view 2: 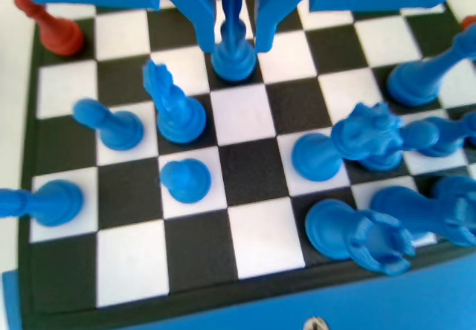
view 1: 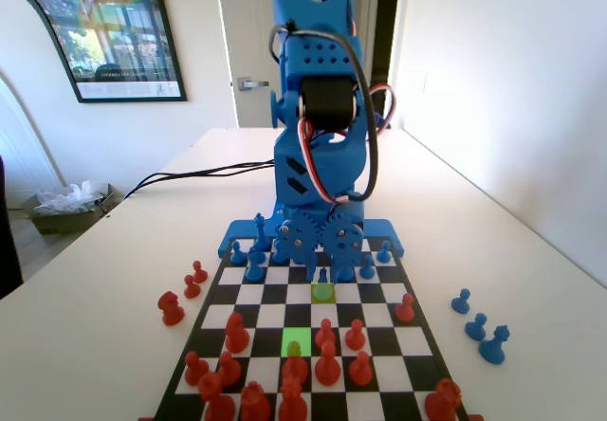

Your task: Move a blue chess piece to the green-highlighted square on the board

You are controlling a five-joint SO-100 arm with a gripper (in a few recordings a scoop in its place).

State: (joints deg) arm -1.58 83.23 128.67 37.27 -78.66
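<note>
White tabletop (view 1: 114, 345) — carries the flat black-and-white checkered board (view 1: 242, 295). Blue arm's hand (view 2: 233, 41) low over the blue end of the board, jaws narrowly parted, flanking the small blue plastic pawn (view 2: 233, 47) — contact unclear. Bright lime-green square (view 1: 297, 341) near the red pieces, well apart.

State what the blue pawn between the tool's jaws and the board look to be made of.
Blue pawn: likely moulded or printed plastic, one even colour with a soft sheen. Board: matte, flat black and white squares, probably printed card or vinyl; hard to say. Tool is nearly shut around the pawn.
</note>
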